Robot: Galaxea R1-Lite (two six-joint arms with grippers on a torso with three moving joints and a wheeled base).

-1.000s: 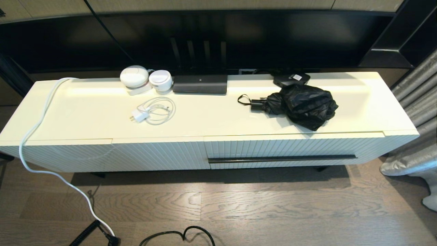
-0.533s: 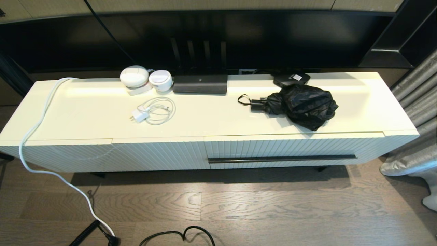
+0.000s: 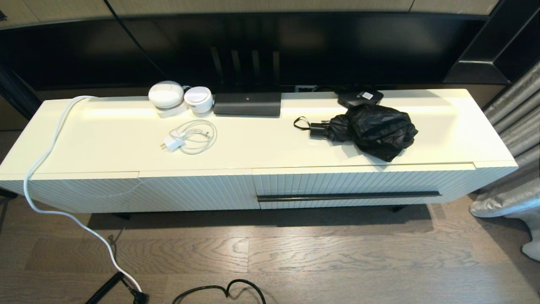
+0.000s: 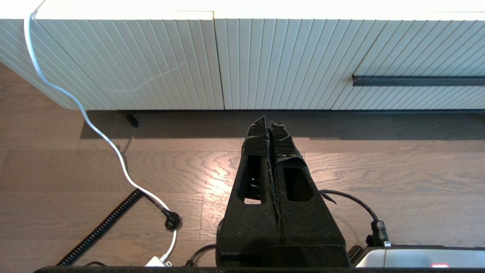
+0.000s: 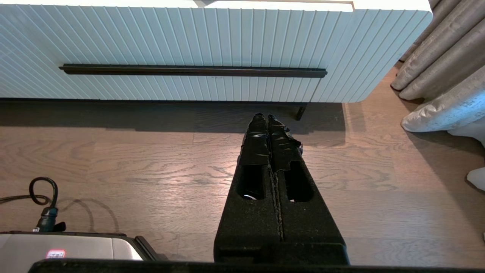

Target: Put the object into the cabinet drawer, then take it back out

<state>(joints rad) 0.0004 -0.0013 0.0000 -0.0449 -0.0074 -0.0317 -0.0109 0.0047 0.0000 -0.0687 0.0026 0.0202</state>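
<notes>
The black folding umbrella lies on the right half of the cream cabinet top, its short handle and wrist loop pointing left. Below it the ribbed drawer is closed, its long black bar handle running across the front; the bar handle also shows in the right wrist view. My left gripper hangs low over the floor, shut and empty, before the cabinet's left part. My right gripper is shut and empty too, low in front of the drawer. Neither arm shows in the head view.
On the cabinet top sit two white round devices, a long black box, a small flat black box with a white label and a coiled white charger cable. A white cord trails to the floor. Curtains hang at right.
</notes>
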